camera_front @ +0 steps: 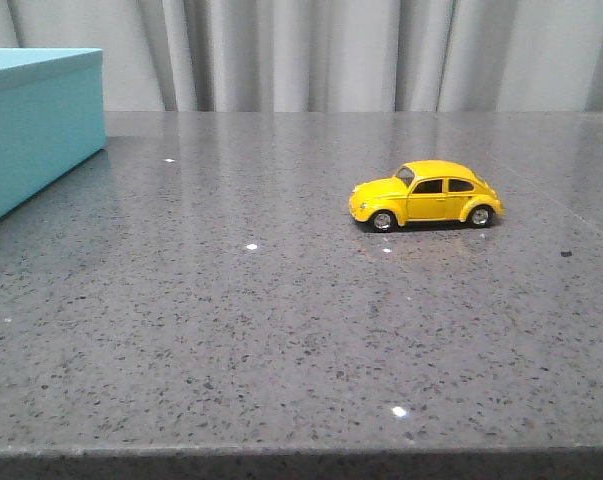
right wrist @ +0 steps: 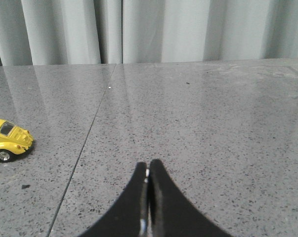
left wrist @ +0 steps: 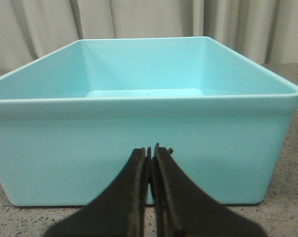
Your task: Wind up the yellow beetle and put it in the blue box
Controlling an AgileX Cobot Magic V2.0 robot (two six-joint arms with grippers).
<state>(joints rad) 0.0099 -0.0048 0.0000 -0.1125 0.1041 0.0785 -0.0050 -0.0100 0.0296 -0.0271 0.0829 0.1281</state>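
The yellow beetle [camera_front: 427, 194] stands on its wheels on the grey table, right of centre, nose to the left. Its rear also shows at the edge of the right wrist view [right wrist: 8, 140]. The blue box [camera_front: 36, 125] stands at the far left of the table; in the left wrist view [left wrist: 144, 143] it is open-topped and empty, close in front of my left gripper [left wrist: 150, 149]. The left gripper is shut and empty. My right gripper [right wrist: 148, 165] is shut and empty, low over bare table, with the beetle off to one side. Neither gripper shows in the front view.
The grey speckled stone table [camera_front: 281, 330] has a front edge at the bottom of the front view. A seam line [right wrist: 84, 143] runs across it. Grey curtains [camera_front: 331, 50] hang behind the table.
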